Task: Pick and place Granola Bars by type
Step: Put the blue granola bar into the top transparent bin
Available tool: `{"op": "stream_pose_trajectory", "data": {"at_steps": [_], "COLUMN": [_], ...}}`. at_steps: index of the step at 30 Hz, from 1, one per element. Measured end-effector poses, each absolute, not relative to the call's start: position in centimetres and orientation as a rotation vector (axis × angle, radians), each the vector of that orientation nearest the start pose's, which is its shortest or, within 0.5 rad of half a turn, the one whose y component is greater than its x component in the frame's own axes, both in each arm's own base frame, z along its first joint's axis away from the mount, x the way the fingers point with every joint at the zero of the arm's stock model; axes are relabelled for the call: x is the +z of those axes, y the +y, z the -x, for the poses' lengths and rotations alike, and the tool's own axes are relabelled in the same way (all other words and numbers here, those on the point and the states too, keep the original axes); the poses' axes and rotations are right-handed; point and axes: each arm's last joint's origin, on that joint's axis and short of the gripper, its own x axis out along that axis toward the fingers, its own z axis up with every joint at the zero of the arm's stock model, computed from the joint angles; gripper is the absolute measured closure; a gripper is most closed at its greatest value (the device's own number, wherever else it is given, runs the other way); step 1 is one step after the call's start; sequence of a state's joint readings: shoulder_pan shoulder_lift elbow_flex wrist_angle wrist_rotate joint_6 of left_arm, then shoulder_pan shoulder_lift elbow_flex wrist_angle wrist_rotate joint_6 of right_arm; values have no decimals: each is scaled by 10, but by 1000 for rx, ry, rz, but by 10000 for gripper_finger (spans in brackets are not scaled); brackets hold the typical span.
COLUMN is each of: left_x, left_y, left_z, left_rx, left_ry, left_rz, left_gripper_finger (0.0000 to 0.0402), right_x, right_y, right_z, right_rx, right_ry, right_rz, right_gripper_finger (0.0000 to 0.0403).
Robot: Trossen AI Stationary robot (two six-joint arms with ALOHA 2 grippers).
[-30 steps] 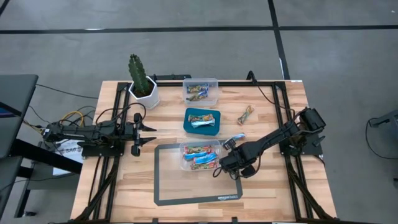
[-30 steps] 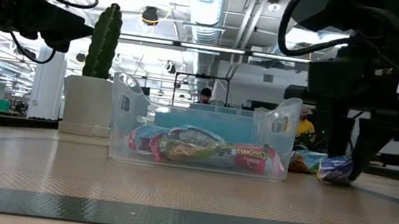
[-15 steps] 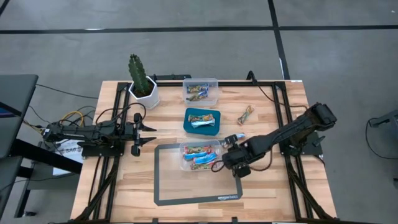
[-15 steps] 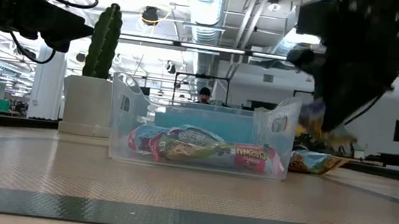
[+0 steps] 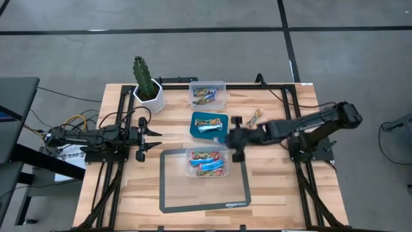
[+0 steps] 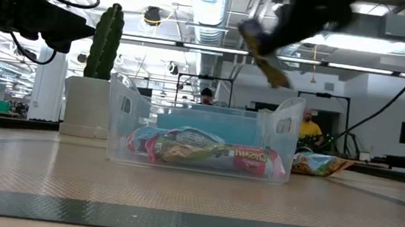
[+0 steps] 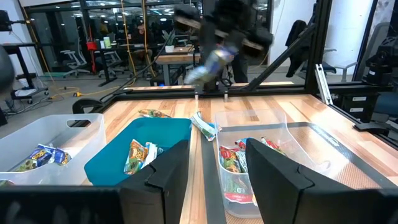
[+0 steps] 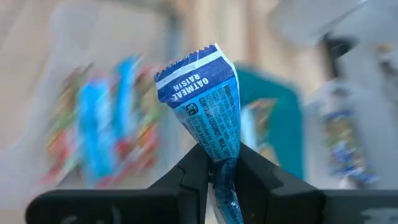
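Right end effector [image 8: 217, 171], blue bar [image 8: 208, 106] pinched.

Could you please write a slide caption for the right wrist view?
Right tool shut on a blue oatmeal raisin granola bar, carried above the blurred bins.

right gripper [image 5: 233, 136] has lifted the blue bar [image 8: 208, 106] off the table toward the teal tray [image 5: 209, 132].
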State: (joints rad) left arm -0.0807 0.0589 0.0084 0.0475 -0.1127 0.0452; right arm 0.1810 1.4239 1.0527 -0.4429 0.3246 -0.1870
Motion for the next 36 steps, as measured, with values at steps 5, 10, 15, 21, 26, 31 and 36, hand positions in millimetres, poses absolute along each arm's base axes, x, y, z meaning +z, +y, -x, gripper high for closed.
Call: {"op": "stream_pose_trajectory", "data": {"at_steps": [5, 10, 15, 21, 26, 31, 36], "left_x": [166, 166, 166, 166, 166, 166, 166], "left_y": [-5, -5, -5, -5, -5, -5, -5], "left_z": [-101, -101, -101, -101, -101, -101, -101], "left_rx": [32, 32, 32, 32, 32, 32, 32], "left_ry": [4, 4, 4, 4, 4, 4, 4], "left_rz": [-45, -45, -45, -46, -45, -45, -45], "left_gripper_finger": [248, 248, 248, 248, 248, 248, 248], "right_x": [277, 283, 291, 300, 306, 306, 302], "right_y": [6, -34, -63, -88, -98, -104, -114], "right_z": [-312, -320, -318, -314, -312, -311, -309], "right_rx": [-196, -330, -429, -505, -538, -543, -527], "right_ry": [615, 516, 453, 431, 419, 427, 454], "right_rz": [339, 286, 258, 240, 237, 253, 254], "right_gripper_finger": [349, 349, 349, 349, 349, 349, 349]}}
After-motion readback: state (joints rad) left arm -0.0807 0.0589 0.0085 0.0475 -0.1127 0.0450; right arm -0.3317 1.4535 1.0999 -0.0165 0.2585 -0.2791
